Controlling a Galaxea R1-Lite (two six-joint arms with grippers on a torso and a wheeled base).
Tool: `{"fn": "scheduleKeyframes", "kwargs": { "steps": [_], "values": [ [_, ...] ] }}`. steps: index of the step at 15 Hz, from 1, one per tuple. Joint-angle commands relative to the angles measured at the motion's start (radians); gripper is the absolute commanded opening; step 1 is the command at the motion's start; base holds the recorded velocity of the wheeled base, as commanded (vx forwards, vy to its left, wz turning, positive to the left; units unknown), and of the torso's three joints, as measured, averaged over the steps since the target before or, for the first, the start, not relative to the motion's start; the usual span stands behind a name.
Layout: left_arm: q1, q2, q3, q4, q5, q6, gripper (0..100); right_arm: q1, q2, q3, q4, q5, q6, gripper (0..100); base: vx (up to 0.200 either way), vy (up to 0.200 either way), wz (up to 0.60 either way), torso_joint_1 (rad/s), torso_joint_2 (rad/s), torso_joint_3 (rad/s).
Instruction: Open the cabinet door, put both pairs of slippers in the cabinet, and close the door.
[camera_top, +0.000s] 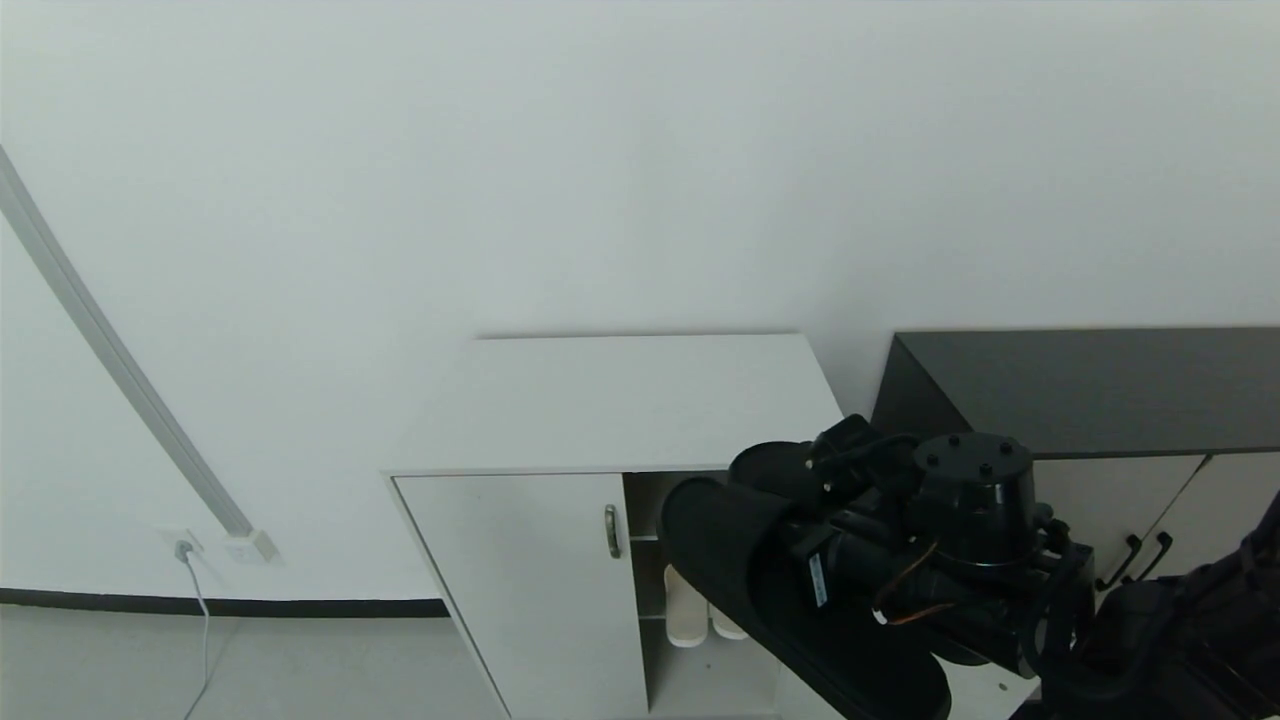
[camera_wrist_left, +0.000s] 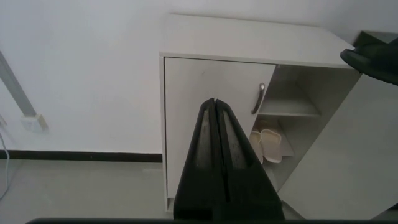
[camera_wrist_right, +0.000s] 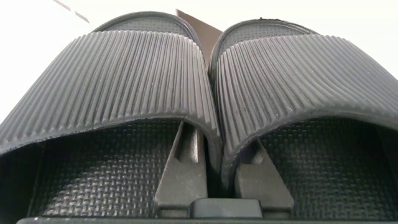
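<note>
My left gripper (camera_wrist_left: 214, 109) hangs out in front of the cabinet (camera_top: 610, 400), its fingers pressed together with nothing between them. The cabinet's left door (camera_top: 520, 580) is shut, its metal handle (camera_top: 611, 531) at the inner edge. The right door (camera_wrist_left: 348, 162) is swung open. Inside the open half, the pale slippers (camera_top: 690, 610) sit side by side on a shelf, toes to the far wall.

Just right of that opening, near me, my right gripper (camera_wrist_right: 217, 180) is clamped on the black slippers (camera_top: 740, 560). One finger sits inside each slipper under the ribbed strap, pinching the two inner edges together so the pair hangs as one bundle. They are in the air in front of the cabinet, not yet inside.

I judge these to be light foam slides, soft and bendy. The load is small, but the soles may flop or splay if I swing fast. The ribbed straps and textured footbeds should grip well, so I expect little slipping. The joined inner edges look like the right place to hold them. To the right stands a dark cabinet (camera_top: 1090, 385), well clear of the work.
</note>
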Motion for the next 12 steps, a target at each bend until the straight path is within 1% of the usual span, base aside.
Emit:
{"fn": "scheduleKeyframes", "kwargs": {
  "steps": [1, 4, 12],
  "values": [
    [0.0, 0.001, 0.0, 0.0, 0.0, -0.002, 0, 0.0, 0.001, 0.002, 0.0, 0.001, -0.001, 0, 0.0, 0.0, 0.0, 0.0, 0.0, 0.0],
    [0.0, 0.001, 0.0, 0.0, 0.0, 0.0, 0, 0.002, 0.001, 0.007, -0.002, 0.002, -0.001, 0, 0.0, 0.0, 0.0, -0.017, 0.03, 0.02],
    [0.0, 0.001, 0.0, 0.0, 0.0, -0.002, 0, 0.003, 0.001, 0.013, -0.002, 0.002, -0.001, 0, 0.0, 0.0, 0.0, -0.152, 0.34, 0.183]
  ]
}}
